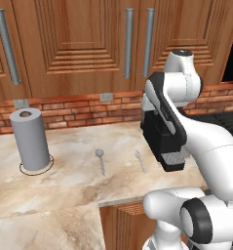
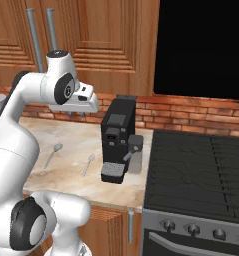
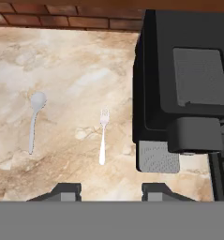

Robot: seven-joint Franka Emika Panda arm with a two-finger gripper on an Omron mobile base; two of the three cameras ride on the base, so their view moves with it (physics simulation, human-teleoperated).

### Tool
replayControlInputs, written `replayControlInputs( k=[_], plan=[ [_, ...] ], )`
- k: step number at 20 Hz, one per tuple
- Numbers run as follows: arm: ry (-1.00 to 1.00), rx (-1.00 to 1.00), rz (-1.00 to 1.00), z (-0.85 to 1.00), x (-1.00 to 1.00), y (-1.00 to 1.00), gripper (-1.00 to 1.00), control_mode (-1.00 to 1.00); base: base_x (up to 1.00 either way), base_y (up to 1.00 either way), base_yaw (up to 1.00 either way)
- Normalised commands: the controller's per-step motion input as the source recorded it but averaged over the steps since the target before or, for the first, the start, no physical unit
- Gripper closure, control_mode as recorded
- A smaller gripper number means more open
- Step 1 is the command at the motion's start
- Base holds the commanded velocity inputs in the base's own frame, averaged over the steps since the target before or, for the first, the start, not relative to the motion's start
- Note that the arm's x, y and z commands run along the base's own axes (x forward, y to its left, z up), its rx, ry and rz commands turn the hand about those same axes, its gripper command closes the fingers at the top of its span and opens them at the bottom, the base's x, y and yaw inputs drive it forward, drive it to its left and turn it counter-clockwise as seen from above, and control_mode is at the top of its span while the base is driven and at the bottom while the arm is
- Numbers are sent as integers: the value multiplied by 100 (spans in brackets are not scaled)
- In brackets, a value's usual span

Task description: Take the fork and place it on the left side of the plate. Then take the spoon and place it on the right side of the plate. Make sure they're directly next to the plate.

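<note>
The fork lies flat on the marble counter with its tines toward the brick wall, also seen in the left base view and right base view. The spoon lies parallel to it on its left, bowl toward the wall. My gripper hangs high above the counter, open, with nothing between its fingertips; the fork sits just ahead of the gap. The plate is out of view.
A black coffee machine stands right beside the fork. A grey paper towel roll stands at the counter's left. A dark stove lies right of the machine. The counter's front edge is near.
</note>
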Motion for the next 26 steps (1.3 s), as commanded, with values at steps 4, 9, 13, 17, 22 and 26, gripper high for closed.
replayControlInputs(
  k=[4,9,13,17,22,26],
  plan=[
    [0,0,0,-12,0,0,-100,-100,0,0,0],
    [0,0,0,-29,0,2,-100,-100,0,0,0],
    [0,0,0,-39,0,2,-100,-100,0,0,0],
    [0,0,0,-39,0,3,-100,-100,0,0,0],
    [0,-1,0,-46,0,10,-100,-100,0,0,0],
    [0,-4,0,-52,0,19,-100,-100,0,0,0]
  ],
)
